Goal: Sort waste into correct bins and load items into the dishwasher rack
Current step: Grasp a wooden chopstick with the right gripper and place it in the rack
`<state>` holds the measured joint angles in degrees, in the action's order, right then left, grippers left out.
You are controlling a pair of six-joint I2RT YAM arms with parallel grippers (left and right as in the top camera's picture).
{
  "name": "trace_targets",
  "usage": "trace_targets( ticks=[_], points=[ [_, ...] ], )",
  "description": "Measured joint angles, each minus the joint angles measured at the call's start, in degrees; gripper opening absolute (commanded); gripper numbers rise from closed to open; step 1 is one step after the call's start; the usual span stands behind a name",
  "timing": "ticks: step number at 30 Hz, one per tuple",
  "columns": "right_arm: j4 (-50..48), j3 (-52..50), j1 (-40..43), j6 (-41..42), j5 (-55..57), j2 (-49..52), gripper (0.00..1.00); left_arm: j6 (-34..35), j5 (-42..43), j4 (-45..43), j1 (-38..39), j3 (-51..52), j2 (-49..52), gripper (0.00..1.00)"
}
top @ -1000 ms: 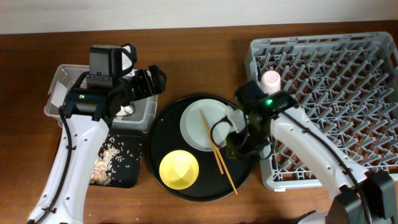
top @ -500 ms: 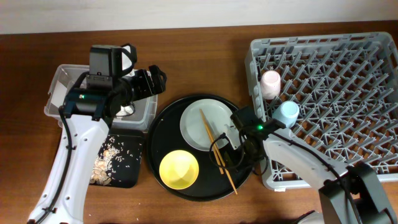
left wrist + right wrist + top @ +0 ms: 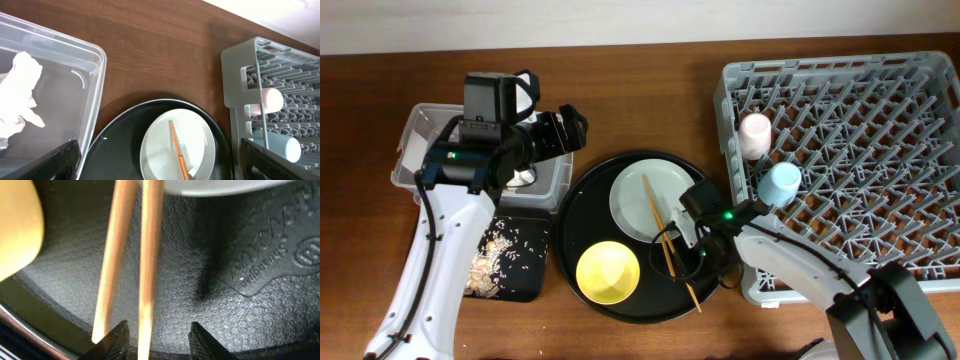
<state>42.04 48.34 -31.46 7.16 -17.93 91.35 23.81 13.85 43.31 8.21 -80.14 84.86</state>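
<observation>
Two wooden chopsticks lie across the pale plate and the round black tray. My right gripper is low over their lower part. In the right wrist view it is open: one chopstick runs between the jaws, the other passes at the left fingertip. The yellow bowl sits beside them. The pink cup and blue cup stand in the grey dishwasher rack. My left gripper hangs wide open and empty above the clear tub, which holds the white tissue.
The shallow black tray with scattered crumbs lies in front of the clear tub. The rack's left wall stands close to the right of the round tray. Bare wood table shows behind the tray.
My right arm swung away from the rack's edge, down and left onto the chopsticks, uncovering the blue cup in the rack. Its jaws narrowed slightly. The left arm has not moved.
</observation>
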Motion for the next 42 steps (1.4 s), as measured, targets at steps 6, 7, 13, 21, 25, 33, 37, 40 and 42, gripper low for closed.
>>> trace_targets(
  ticks=[6, 7, 13, 21, 25, 33, 37, 40, 42],
  points=[
    [-1.2, -0.6, 0.0, 0.5, 0.1, 0.0, 0.24, 0.0, 0.0, 0.0, 0.0, 0.0, 0.0, 0.99],
    [-1.2, -0.6, 0.0, 0.5, 0.1, 0.0, 0.22, 0.0, 0.0, 0.0, 0.0, 0.0, 0.0, 0.99],
    [-0.9, -0.6, 0.0, 1.2, 0.1, 0.0, 0.04, 0.0, 0.0, 0.0, 0.0, 0.0, 0.0, 0.99],
    [19.6, 25.9, 2.1, 0.1, 6.6, -0.4, 0.04, 0.0, 0.0, 0.1, 0.0, 0.0, 0.0, 0.99],
    [31.3, 48.1, 14.0, -6.7, 19.1, -1.0, 0.04, 0.0, 0.0, 0.0, 0.0, 0.1, 0.0, 0.99],
    [30.0, 51.7, 40.5, -24.9, 20.3, 5.9, 0.04, 0.0, 0.0, 0.0, 0.0, 0.1, 0.0, 0.99],
    [29.1, 51.7, 41.8, -27.6, 16.7, 12.6, 0.04, 0.0, 0.0, 0.0, 0.0, 0.1, 0.0, 0.99],
    [26.8, 51.7, 41.8, -28.0, 15.9, 16.3, 0.05, 0.0, 0.0, 0.0, 0.0, 0.1, 0.0, 0.99],
    [25.2, 51.7, 41.8, -27.9, 15.6, 18.6, 0.16, 0.0, 0.0, 0.0, 0.0, 0.1, 0.0, 0.99]
  ],
)
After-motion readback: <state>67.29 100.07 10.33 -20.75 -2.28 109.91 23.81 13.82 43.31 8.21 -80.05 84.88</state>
